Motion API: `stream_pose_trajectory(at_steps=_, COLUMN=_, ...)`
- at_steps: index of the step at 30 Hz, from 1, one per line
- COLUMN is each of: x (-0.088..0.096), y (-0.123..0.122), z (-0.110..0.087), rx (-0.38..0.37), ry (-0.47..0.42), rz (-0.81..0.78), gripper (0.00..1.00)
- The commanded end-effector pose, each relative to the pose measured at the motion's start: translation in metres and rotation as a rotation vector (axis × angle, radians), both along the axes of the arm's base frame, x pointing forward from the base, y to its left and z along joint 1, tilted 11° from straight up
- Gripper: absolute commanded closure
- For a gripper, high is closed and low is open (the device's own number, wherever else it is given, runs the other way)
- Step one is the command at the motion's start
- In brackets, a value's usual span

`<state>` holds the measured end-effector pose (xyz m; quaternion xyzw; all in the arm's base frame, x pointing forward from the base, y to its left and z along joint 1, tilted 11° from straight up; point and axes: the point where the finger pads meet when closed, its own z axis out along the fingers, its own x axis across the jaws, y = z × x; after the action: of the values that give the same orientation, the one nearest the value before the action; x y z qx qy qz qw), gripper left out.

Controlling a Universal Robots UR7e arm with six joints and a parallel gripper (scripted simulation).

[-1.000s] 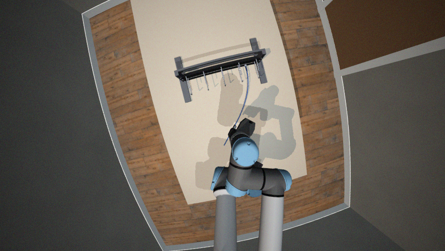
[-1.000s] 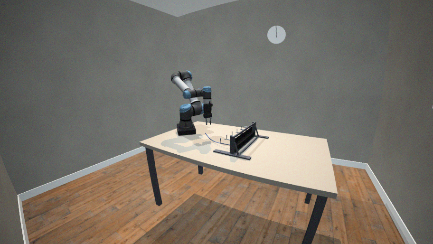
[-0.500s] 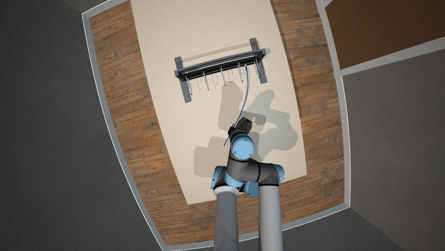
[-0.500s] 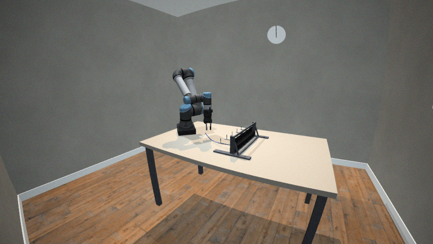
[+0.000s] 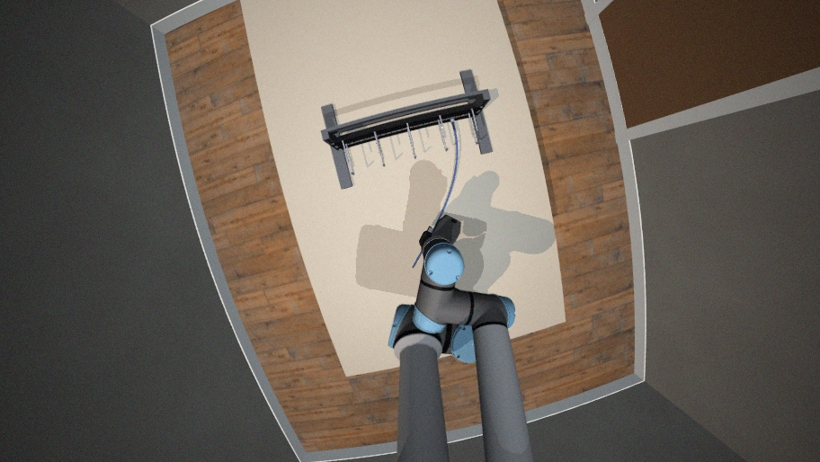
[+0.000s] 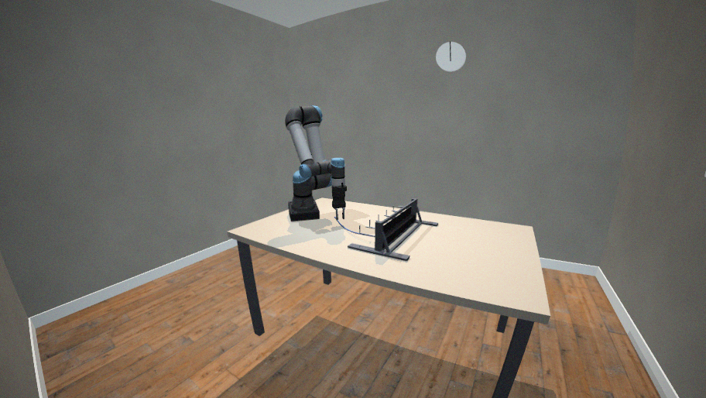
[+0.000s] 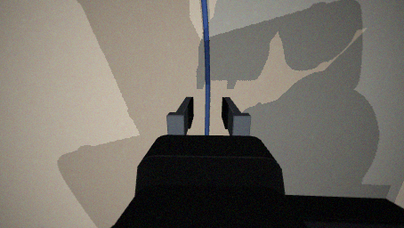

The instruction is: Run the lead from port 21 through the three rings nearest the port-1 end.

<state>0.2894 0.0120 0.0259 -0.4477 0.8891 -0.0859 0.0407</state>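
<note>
The thin blue flexible lead [image 5: 457, 162] [image 6: 352, 230] [image 7: 206, 67] runs from the front of the dark grey metal rack [image 5: 404, 114] [image 6: 378, 236], near its right end as one faces it, out over the pale beige tabletop [image 5: 298, 75] [image 6: 459, 257] towards the arm; its long axis bows in one shallow curve, roughly square to the rack's length, its free end pointing away from the rack; the black two-finger gripper [image 5: 431, 230] [image 6: 340, 214] [image 7: 207, 107] points down over the lead near that end, fingers spread apart; in the wrist view the lead passes between them, aligned with the gap, unpinched.

In the exterior view, the tool [image 5: 432, 230] [image 6: 340, 215] [image 7: 207, 107] came down left of the frame's middle, closer to the desk [image 5: 298, 85] [image 6: 474, 262] and down to the blue lead [image 5: 456, 166] [image 6: 348, 229] [image 7: 206, 67]. In the top view, the wrist's blue cap [image 5: 444, 263] [image 6: 337, 162] shifted up the frame and leftward, and the arm's shadows changed shape around the centre.
</note>
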Motion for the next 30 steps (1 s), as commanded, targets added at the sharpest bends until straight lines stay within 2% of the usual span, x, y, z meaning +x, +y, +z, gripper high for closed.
stream_pose_trajectory(at_steps=1, x=0.001, y=-0.001, z=-0.007, rx=0.0, ry=-0.001, rz=0.0, gripper=0.33)
stream_pose_trajectory(at_steps=14, x=0.003, y=-0.003, z=-0.02, rx=0.0, ry=-0.001, rz=0.0, gripper=0.33)
stream_pose_trajectory(at_steps=30, x=0.004, y=-0.003, z=-0.022, rx=0.0, ry=-0.001, rz=0.0, gripper=0.33)
